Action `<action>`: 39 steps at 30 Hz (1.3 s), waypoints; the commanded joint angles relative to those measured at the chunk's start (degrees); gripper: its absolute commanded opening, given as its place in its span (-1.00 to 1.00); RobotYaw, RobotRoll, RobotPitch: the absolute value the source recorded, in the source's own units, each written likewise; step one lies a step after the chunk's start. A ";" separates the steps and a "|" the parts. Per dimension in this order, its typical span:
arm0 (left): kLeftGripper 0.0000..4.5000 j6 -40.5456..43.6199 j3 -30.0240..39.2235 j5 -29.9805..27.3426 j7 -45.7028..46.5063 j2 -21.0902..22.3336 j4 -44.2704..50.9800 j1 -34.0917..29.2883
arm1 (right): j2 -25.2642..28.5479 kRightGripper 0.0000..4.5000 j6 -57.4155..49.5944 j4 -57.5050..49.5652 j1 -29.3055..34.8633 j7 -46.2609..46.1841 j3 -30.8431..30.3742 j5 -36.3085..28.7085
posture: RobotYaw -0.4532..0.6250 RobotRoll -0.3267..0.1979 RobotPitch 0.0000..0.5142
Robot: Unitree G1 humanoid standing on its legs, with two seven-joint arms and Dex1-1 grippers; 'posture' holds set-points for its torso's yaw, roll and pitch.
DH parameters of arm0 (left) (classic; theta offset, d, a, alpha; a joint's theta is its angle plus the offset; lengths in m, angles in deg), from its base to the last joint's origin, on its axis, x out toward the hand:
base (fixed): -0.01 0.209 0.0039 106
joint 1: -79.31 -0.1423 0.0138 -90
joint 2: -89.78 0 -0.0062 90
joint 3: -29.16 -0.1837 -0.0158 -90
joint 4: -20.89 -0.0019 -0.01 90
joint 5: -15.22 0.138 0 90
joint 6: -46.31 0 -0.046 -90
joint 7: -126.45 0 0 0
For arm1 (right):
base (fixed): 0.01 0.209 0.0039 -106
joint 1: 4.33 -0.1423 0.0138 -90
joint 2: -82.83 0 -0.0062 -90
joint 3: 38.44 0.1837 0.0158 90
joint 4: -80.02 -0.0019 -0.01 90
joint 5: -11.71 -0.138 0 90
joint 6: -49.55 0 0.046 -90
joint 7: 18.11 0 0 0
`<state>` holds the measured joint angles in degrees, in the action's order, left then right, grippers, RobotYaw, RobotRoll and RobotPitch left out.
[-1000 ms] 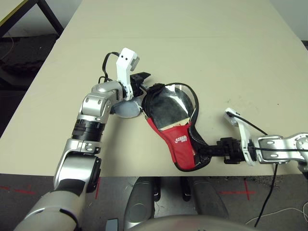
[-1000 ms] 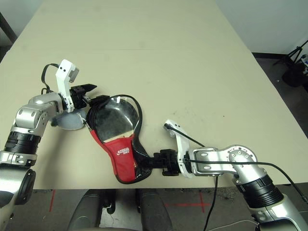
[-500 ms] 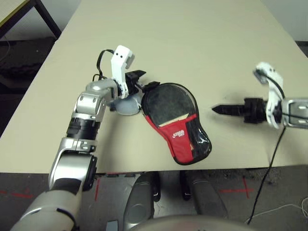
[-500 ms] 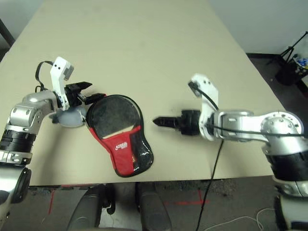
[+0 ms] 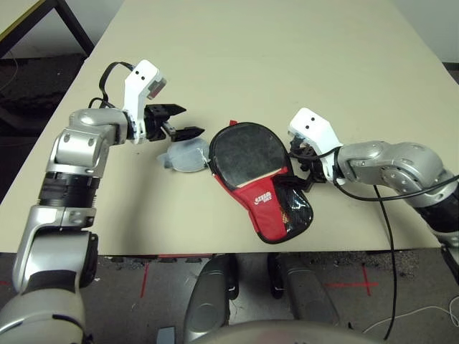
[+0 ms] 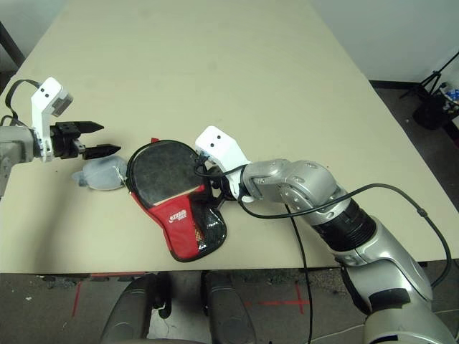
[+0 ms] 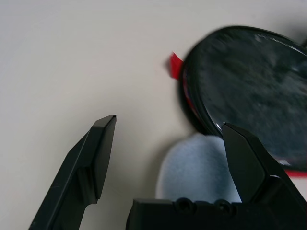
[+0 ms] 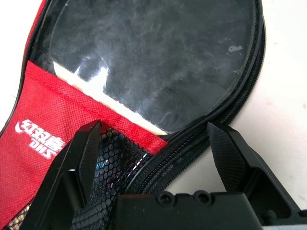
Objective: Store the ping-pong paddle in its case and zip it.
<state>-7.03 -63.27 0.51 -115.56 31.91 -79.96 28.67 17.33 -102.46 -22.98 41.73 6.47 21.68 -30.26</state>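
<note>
Beige table point(image 5: 301, 57) above dark floor point(image 5: 29, 86)

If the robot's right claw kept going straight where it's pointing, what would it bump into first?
Probably the case: the open right gripper points at its zipper edge and mesh pocket, just below the ping-pong paddle face. Depth is hard to judge.

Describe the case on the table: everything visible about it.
The case is a paddle-shaped fabric cover, black with red panels, a white logo on the red and a black mesh pocket at its narrow end. It lies flat near the table's front edge, round end away from the robot. The ping-pong paddle's black face shows in its round part, and the edge zipper runs along the rim. The small grey-blue pouch touches its side. The right pincer hangs open over its zipper edge.
</note>
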 commanded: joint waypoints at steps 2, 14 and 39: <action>1.00 2.68 -0.43 -1.71 -2.65 1.80 3.67 -2.89 | -2.47 0.99 0.73 0.40 -0.20 4.02 0.77 4.39 | -0.29 0.25 -0.27; 1.00 0.74 -0.78 -0.40 -2.99 1.77 3.04 -3.43 | -0.90 0.99 -1.33 -3.04 -2.48 10.39 5.88 10.76 | -0.32 0.25 -0.31; 1.00 -6.23 -5.55 5.75 -3.81 1.34 -1.81 -5.70 | -9.02 0.99 0.20 0.96 -2.50 19.88 -0.50 18.79 | -0.33 0.25 -0.27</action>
<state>-12.96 -67.61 5.74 -119.18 33.85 -80.89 23.87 8.59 -103.01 -22.46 39.45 25.28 22.92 -12.24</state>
